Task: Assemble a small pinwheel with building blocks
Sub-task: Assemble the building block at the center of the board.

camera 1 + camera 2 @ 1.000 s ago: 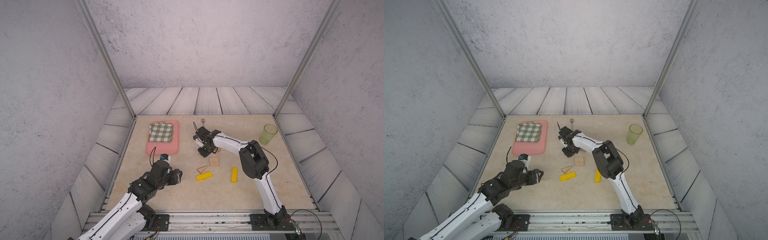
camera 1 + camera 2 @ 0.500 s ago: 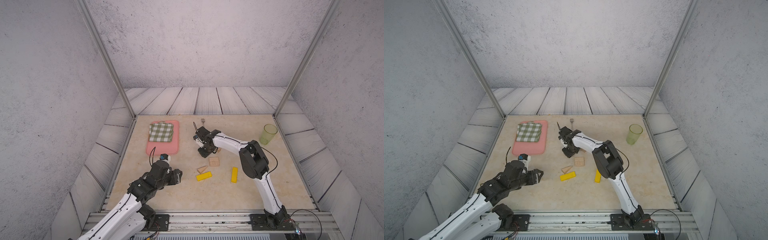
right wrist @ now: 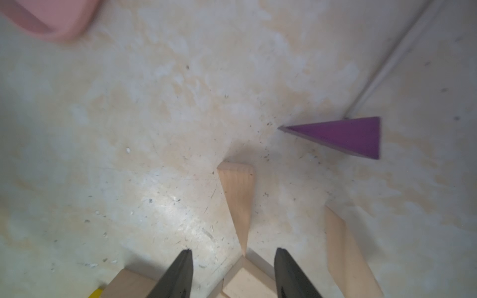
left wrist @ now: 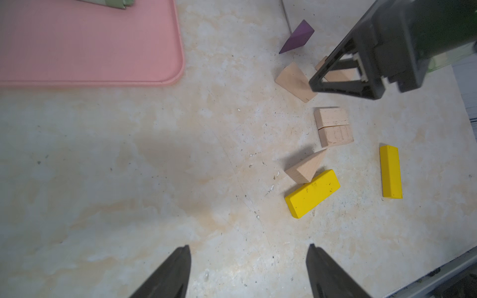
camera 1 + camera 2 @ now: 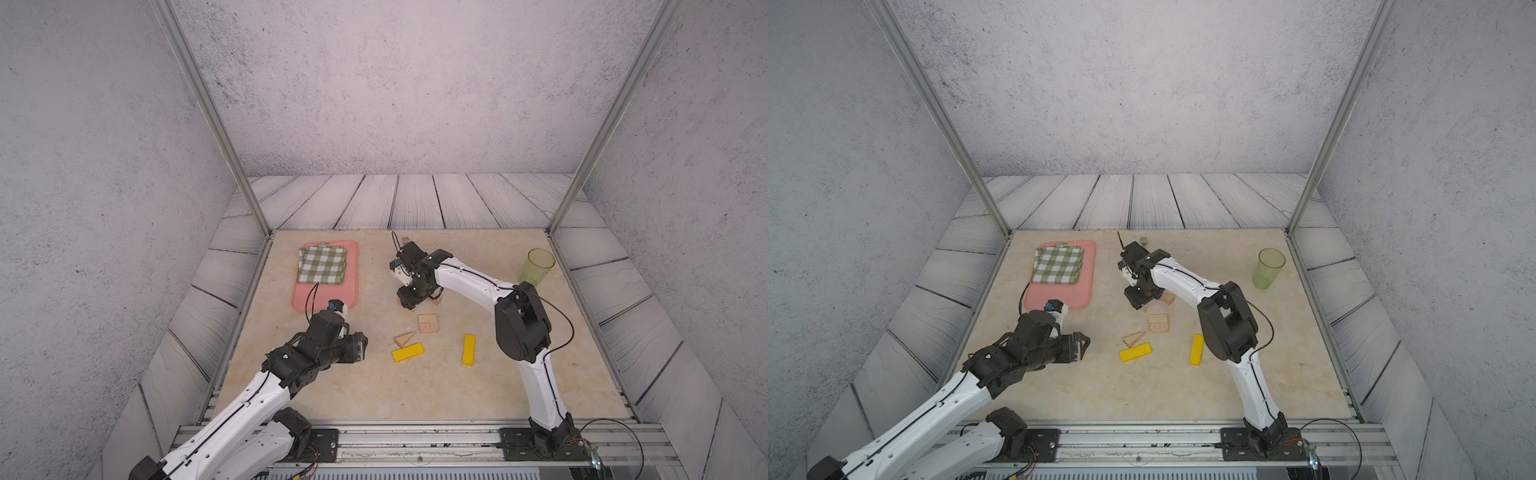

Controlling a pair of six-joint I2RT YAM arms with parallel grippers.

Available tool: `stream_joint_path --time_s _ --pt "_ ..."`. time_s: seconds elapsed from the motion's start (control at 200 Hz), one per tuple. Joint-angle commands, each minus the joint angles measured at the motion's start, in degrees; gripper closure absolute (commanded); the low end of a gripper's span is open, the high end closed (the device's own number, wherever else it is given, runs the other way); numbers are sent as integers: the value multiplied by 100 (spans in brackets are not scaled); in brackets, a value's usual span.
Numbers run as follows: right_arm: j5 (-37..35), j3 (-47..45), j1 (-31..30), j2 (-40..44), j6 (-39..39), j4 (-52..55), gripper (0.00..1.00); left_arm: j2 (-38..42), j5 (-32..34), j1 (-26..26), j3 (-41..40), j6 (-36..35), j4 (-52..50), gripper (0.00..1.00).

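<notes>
The building blocks lie loose at mid-table, and no pinwheel is formed. Two pale-wood rectangles point(image 5: 428, 323) point(image 4: 333, 127) sit side by side as a square. A wood wedge point(image 5: 404, 339) point(image 4: 305, 167) touches a yellow bar point(image 5: 408, 352) point(image 4: 312, 193). The other yellow bar point(image 5: 468, 350) lies apart. My right gripper point(image 5: 409, 297) point(image 3: 233, 251) is open, low over a wood wedge point(image 3: 238, 196) whose thin tip points between its fingertips. Another wood wedge point(image 3: 346, 247) and the purple wedge point(image 3: 343, 136) point(image 4: 296, 37) lie nearby. My left gripper point(image 5: 360, 348) point(image 4: 249, 250) hangs open and empty, left of the blocks.
A pink tray point(image 5: 351, 270) with a folded green-checked cloth point(image 5: 322, 264) sits at the back left. A green cup point(image 5: 540, 266) stands at the back right. A metal fork point(image 5: 1144, 240) lies near the back edge behind the right gripper.
The right gripper's jaws have spread apart over the wood wedge, which now lies free on the table. The left gripper has opened slightly wider and stays in place.
</notes>
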State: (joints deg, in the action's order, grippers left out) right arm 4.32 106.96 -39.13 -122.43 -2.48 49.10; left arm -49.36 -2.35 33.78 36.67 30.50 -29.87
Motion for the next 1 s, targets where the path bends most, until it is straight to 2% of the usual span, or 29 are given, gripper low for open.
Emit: stream_joint_path --time_s 0.0,0.205,0.395,0.495,0.771,0.996 --pt "175 71 259 877 -241 74 44 -546 86 -97 575 -687 -9 22" --pt "92 -774 881 2051 -802 73 44 -2464 33 -269 2274 -1836 -357 24" --pt "134 -2186 1359 3319 -1049 46 44 -4342 -199 -276 4099 -2731 -867 41" --pt "162 -3001 1551 4085 -1170 10 44 -5186 -343 -249 4971 -3012 -1220 43" --pt "69 -4833 1766 5973 -1713 292 43 -6705 -487 -66 6341 -3487 -1431 44" --pt "-25 -5503 1817 6847 -2064 632 43 -7574 -523 -38 7143 -3533 -1393 44"
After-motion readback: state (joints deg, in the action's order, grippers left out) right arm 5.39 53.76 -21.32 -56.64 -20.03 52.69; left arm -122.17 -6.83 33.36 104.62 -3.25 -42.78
